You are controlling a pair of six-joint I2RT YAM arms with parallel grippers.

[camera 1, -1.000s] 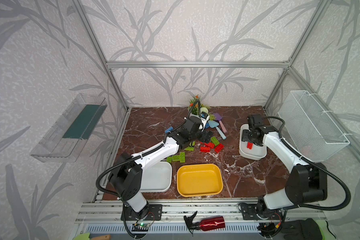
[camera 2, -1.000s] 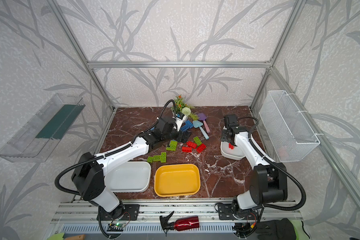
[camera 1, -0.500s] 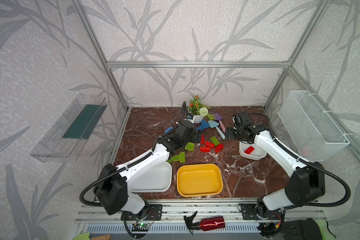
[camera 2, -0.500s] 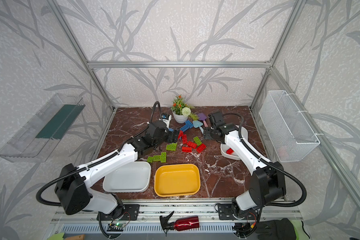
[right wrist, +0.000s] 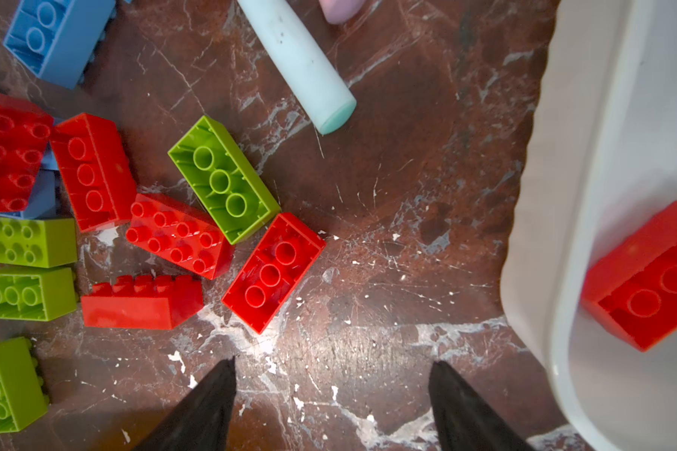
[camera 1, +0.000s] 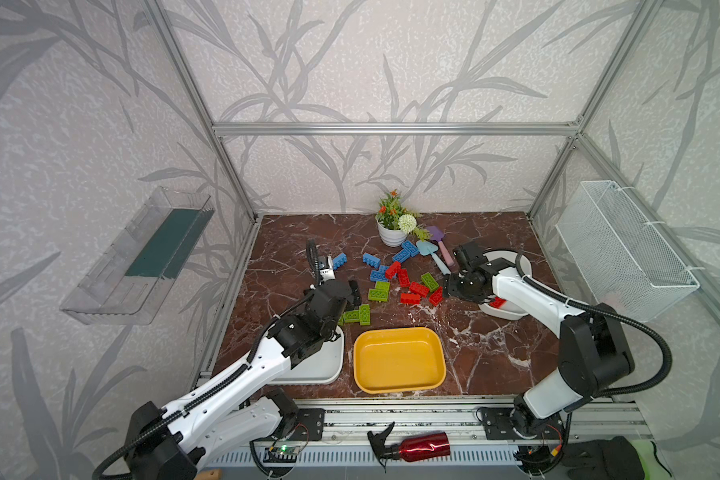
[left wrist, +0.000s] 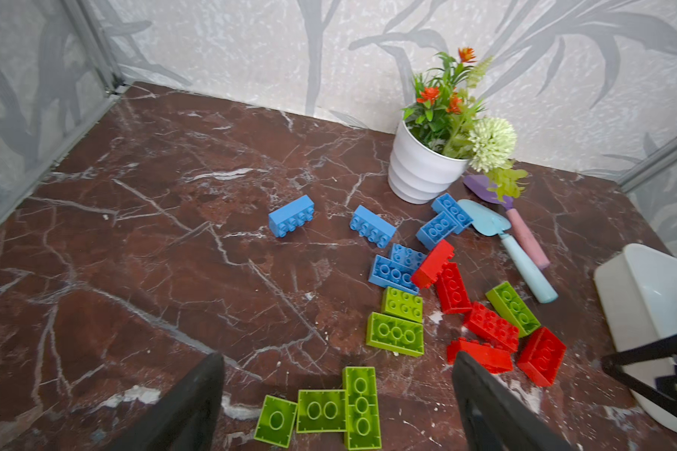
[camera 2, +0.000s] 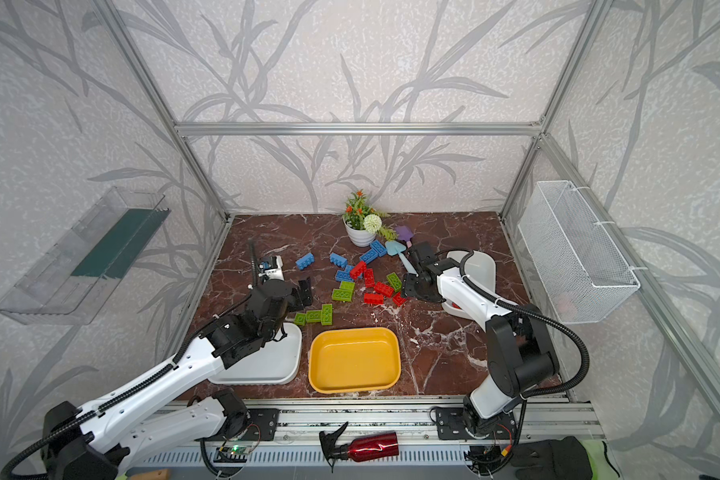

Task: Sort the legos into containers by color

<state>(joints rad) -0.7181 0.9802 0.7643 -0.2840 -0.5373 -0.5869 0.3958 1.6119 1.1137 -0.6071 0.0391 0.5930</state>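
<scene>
While both stand released with nothing between their fingers, the left gripper (left wrist: 337,357) hangs above three green bricks (left wrist: 329,410) and the right gripper (right wrist: 334,363) above bare tabletop (right wrist: 368,234) beside a loose red brick (right wrist: 274,273). Most bricks (camera 1: 400,278) lie scattered at the centre of both top views; a single red brick (camera 1: 496,302) sits in the right white tub (camera 1: 514,314), with the yellow tub (camera 1: 398,331) and left white tub (camera 1: 329,365) lower in the frame

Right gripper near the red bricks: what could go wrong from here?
1. The open right gripper may drag along the lime green brick that crowds the upturned red brick.
2. The white tub stands close beside the gripper; a careless swing could shove it.
</scene>
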